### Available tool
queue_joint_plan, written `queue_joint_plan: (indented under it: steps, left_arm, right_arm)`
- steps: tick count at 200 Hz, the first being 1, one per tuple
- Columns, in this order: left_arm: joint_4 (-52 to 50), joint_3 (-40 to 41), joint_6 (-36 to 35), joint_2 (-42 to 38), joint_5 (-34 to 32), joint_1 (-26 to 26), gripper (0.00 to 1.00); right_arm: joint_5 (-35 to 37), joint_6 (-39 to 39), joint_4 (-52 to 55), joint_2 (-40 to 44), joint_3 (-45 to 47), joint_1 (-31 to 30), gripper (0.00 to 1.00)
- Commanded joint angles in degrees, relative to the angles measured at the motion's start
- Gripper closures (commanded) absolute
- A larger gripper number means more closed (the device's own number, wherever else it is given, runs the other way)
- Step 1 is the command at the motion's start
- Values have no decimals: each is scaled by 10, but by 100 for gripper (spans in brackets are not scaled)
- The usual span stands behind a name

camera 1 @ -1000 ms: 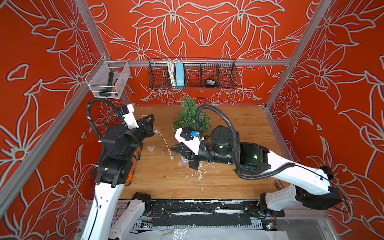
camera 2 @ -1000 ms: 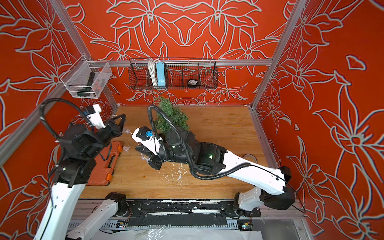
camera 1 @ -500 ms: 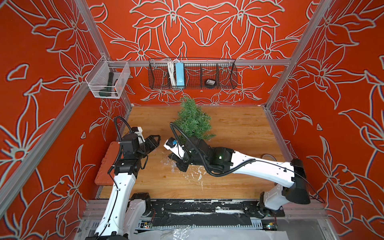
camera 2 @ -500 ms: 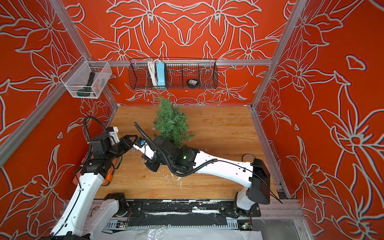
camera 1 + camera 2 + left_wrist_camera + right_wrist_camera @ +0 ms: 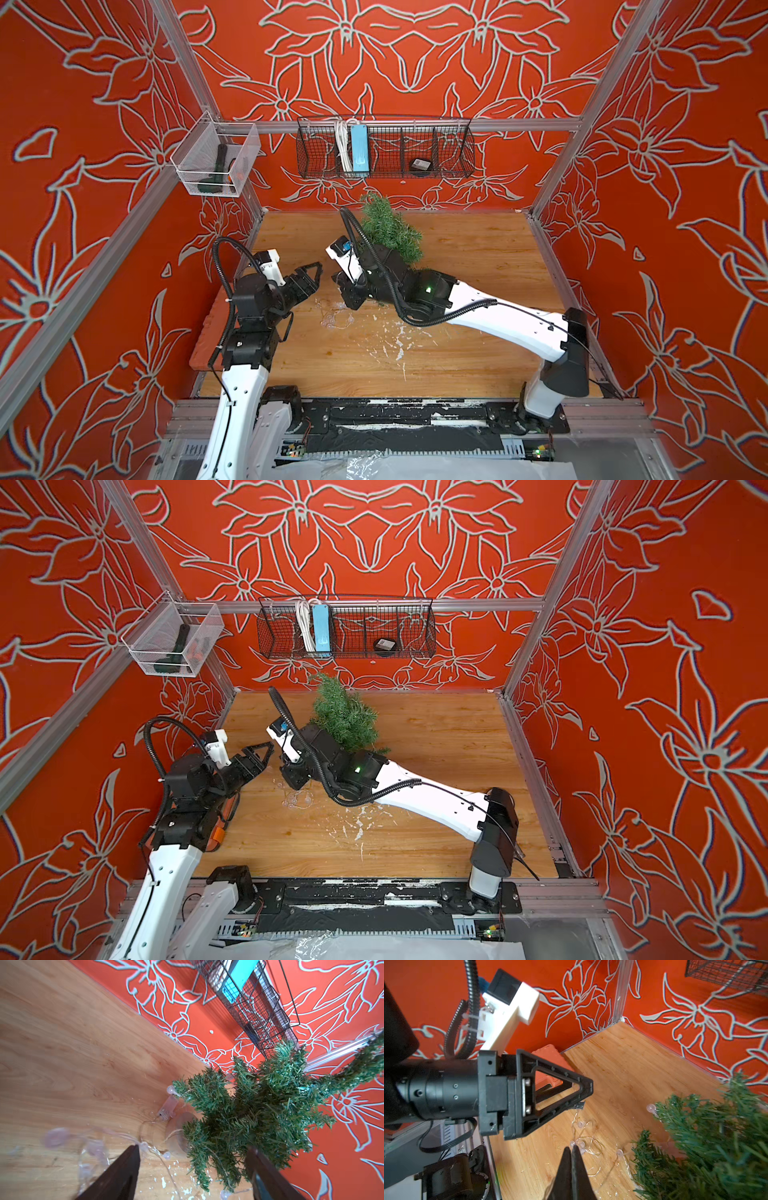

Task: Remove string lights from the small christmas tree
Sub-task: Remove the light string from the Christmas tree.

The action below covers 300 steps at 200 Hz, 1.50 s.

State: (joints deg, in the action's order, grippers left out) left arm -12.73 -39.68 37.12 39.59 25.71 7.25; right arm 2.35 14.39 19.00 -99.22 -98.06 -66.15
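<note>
– Red flowered walls (image 5: 415,62) close in the wooden table (image 5: 478,257), just as they did a second ago. So what is different?

– Both arms. A second ago they were lifted high toward the camera. Now the left arm (image 5: 249,332) and the right arm (image 5: 498,320) are lower, but still well above the table, and they meet just beside the small christmas tree (image 5: 388,232).

– Has the tree shifted?

– Hardly. It sits in about the same place, its lower part hidden behind the right arm's wrist.

– And the claws?

– The left gripper (image 5: 318,274) was clenched a second ago. Now it is released: in the left wrist view its fingers (image 5: 124,1167) stand wide apart and hold nothing. The right gripper (image 5: 572,1150) is clenched as before, close to the tree's lower branches. Bulbs sit right at its tips, but I cannot tell whether wire is pinched between them.

– Where are the lights?

– Mostly off. The string lights (image 5: 336,318) lie in a loose tangle on the table beside the tree's foot, below the two grippers. Their clear box (image 5: 168,1108) lies on the table at the foot too. One bulb (image 5: 171,1089) sits at the tip of a low branch, though, and thin wire runs in among the lowest branches.

– Meaning?

– My reading is that the left arm has let go of the length it pulled free, so that part is done. The rest looks snagged low on the tree. The next grasp should be close to that branch, since a hard tug could tip the tree.
</note>
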Motion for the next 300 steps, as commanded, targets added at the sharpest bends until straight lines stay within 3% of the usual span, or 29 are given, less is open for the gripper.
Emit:
queue_joint_plan:
  steps: [1,17,52,69,137,194,300]
  left_arm:
    - [29,-5,-7,-29,28,3,23]
    - [23,-6,-24,-41,20,2,23]
    - [85,25,-13,-53,103,1,23]
    - [100,35,-36,-66,114,-12,9]
    - [90,39,-84,-69,72,-32,8]
    - [60,25,-102,-58,9,-36,8]
    - [113,35,-75,-47,30,-43,7]
  right_arm:
    - [6,36,34,-6,-23,33,100]
    - [-11,38,42,-14,-44,45,100]
    - [-55,42,89,-56,-134,69,100]
    - [-73,43,108,-79,-180,73,100]
    - [-134,52,161,-192,-366,48,100]
    - [-174,81,140,-195,-390,33,100]
    - [-200,124,119,-193,-431,28,100]
